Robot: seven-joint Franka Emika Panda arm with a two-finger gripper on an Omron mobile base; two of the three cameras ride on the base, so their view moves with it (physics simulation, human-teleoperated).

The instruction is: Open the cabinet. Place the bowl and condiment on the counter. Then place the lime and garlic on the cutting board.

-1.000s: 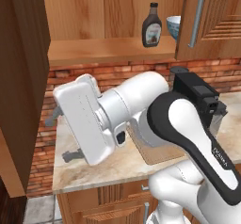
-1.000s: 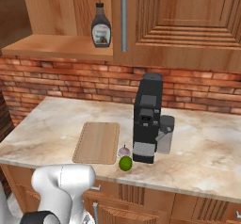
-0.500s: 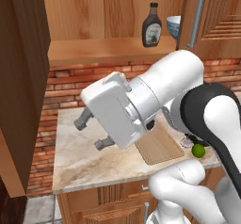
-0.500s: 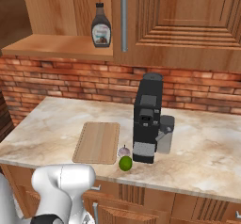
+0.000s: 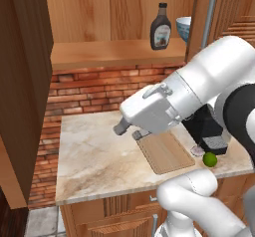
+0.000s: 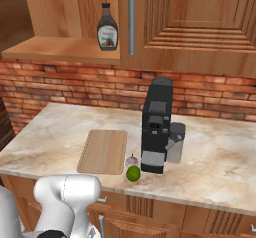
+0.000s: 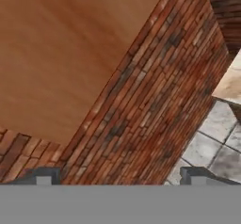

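The arm is built of smooth, glossy white rounded links, with a dark joint band seen at the right edge. The hand is a boxy white housing with bevelled edges. Two short grey fingers with blunt tips are fitted beneath it.

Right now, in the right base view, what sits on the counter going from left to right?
cutting board → garlic → lime → coffee machine
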